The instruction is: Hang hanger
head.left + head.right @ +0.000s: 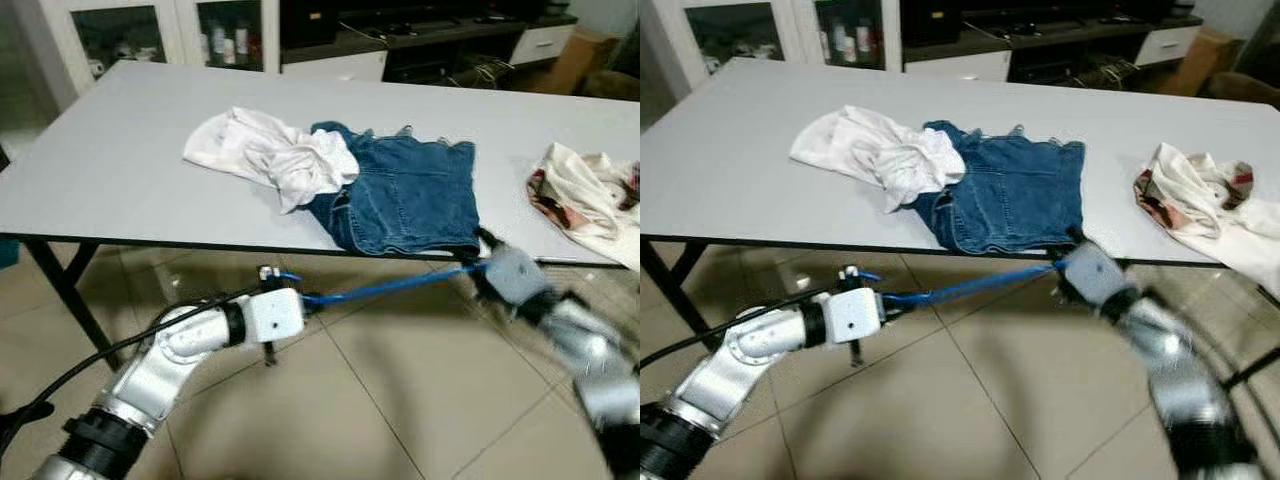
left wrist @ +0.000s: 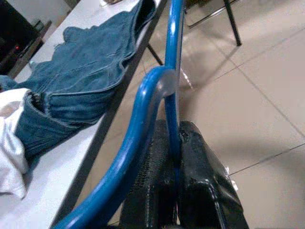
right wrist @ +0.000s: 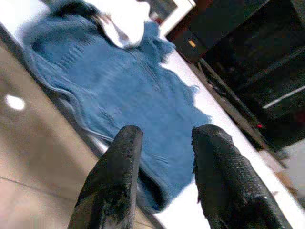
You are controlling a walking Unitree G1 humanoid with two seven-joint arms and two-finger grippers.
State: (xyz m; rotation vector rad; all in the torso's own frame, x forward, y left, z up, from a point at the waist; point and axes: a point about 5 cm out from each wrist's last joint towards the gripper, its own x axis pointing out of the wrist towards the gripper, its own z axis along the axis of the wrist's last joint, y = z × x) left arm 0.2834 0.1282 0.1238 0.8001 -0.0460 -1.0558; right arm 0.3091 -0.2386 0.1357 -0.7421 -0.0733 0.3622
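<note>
Holding the blue hanger (image 1: 385, 287) in the left end effector (image 2: 176, 157), fingers pressed on its thin bar, below the front edge of the worktop (image 1: 100, 170). In the head views the hanger runs as a long blue line from the left end effector across to the right end effector (image 3: 164, 143), out over the tiled floor (image 1: 380, 400). Whether the far end touches the right end effector, cannot tell; that arm is blurred.

Right end effector: fingers spread, a clear gap between them in the right wrist view, nothing in the gap. It sits just at the worktop's front edge, pointing at the denim shorts (image 1: 405, 195).

On the worktop: denim shorts near the front edge, middle. White garment (image 1: 270, 150) bunched to their left, overlapping the shorts' left side. Another light garment with red patches (image 1: 590, 195) lies well apart on the right, partly hanging over the edge.

Behind the worktop: white cabinets (image 1: 150, 30) with glass doors, and dark shelving (image 1: 440, 35).
</note>
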